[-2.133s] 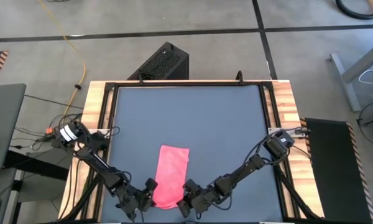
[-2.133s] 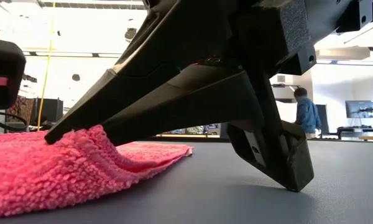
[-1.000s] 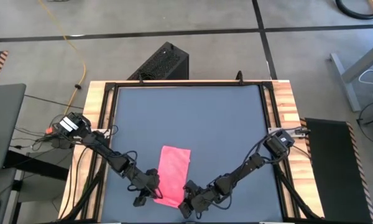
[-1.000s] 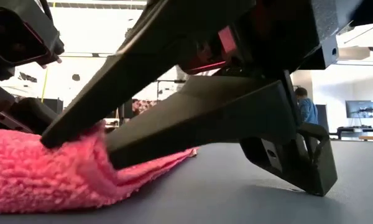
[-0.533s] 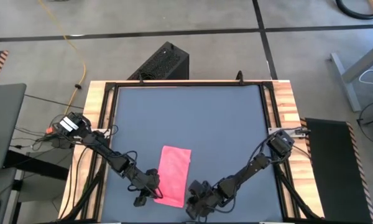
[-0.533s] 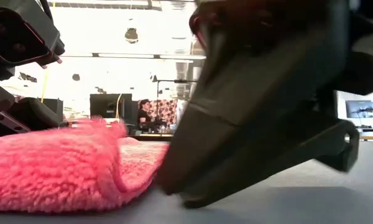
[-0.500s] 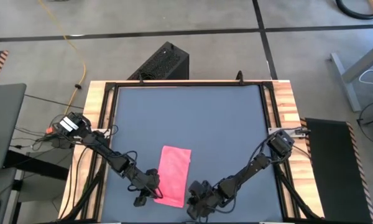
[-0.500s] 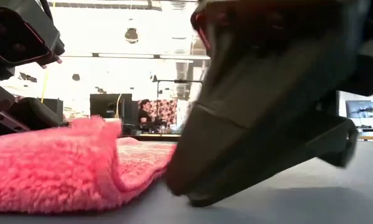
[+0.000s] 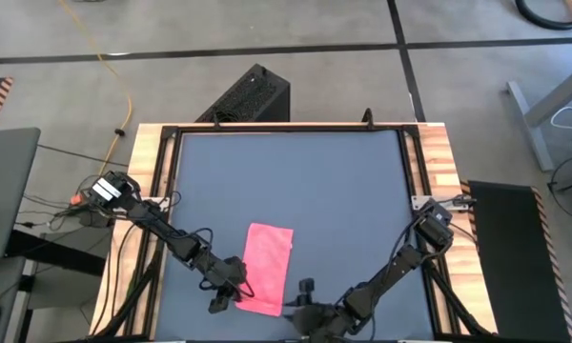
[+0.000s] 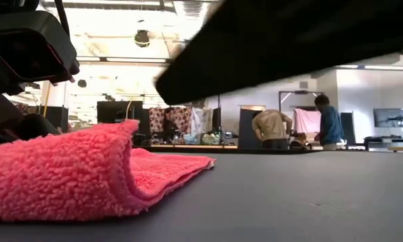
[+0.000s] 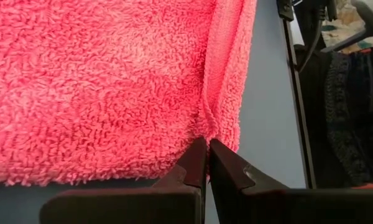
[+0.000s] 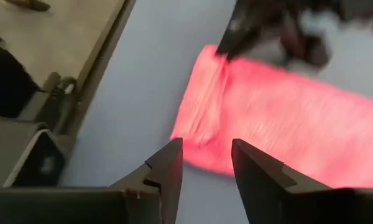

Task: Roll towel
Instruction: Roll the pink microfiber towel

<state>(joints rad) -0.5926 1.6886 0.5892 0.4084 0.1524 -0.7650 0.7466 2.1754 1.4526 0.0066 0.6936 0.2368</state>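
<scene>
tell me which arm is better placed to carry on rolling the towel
Left. The left gripper is pinched shut on the folded near edge of the towel, while the right gripper hangs open, off the cloth near the table's front edge.

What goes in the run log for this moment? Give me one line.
task: roll towel | towel: near end folded over, not rolled | left claw: shut on towel edge | right claw: open, off towel, above table

Probably a lab, concrete floor (image 9: 343, 24), people (image 10: 271, 128) at benches, monitors (image 10: 388, 117)
</scene>
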